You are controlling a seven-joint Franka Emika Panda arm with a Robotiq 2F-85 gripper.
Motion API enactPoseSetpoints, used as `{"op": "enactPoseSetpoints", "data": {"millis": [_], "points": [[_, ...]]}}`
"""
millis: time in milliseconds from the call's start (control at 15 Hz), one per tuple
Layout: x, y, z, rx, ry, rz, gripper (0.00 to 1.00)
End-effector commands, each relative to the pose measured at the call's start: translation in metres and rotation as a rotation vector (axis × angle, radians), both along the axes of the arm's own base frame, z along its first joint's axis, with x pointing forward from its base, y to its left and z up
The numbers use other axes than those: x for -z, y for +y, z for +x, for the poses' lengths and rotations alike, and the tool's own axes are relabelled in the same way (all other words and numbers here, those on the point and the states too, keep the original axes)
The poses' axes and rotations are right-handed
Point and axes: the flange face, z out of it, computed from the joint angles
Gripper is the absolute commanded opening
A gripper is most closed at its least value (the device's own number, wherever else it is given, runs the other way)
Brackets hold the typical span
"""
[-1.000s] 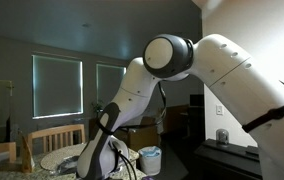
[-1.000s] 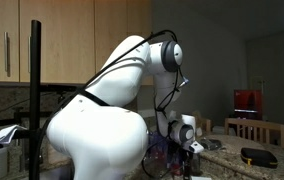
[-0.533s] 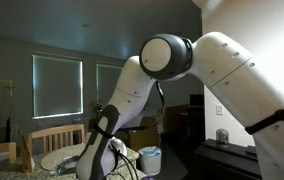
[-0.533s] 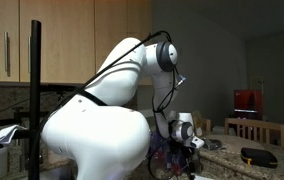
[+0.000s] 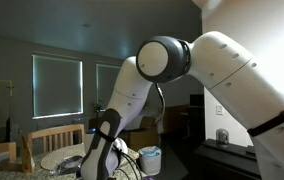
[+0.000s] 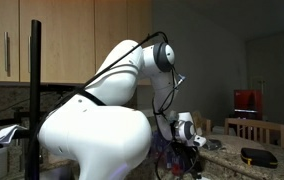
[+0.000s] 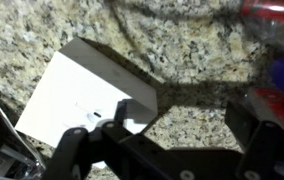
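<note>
We found the gripper open: in the wrist view its two black fingers stood well apart, with nothing clamped between them. It hung over a speckled granite counter, close to one corner of a flat white rectangular box. The box lay flat on the counter, skewed to the line of the fingers, and its right-hand corner fell just inside the gap between them. We could not tell whether either finger touched the box. No edge or corner of the counter showed in that view, so we could not place the box against them. A dark shadow ran over the counter just beyond the box, and a blurred red and purple object sat near the right-hand finger. In both exterior views the bulky white arm filled the frame, and we could not make out the box.

Our judgement of the risks was as follows. The box sat askew to the fingers, so closing on it from this stance would likely catch one corner only and spin or push it across the smooth stone. Its low, flat form offered little side to grip, and too deep a descent would drive the fingertips into the counter. A sideways sweep could knock the red and purple object.
</note>
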Motion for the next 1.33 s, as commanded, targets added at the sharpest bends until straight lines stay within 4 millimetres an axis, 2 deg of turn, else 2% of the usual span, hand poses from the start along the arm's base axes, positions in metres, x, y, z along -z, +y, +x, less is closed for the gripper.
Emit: {"op": "enactPoseSetpoints", "data": {"millis": [0,200,533,733,1067,1267], "points": [[-0.004,0.000,0.004,-0.022,-0.064,-0.031,1.00],[-0.017,0.003,-0.003,-0.028,-0.082,-0.004,1.00],[-0.051,-0.028,-0.024,0.007,-0.074,-0.003,1.00],[-0.074,-0.036,-0.054,-0.043,-0.016,0.112,1.00],[-0.082,-0.050,-0.118,-0.149,0.132,0.264,1.00],[-0.084,-0.074,-0.145,-0.187,0.321,0.338,1.00]]}}
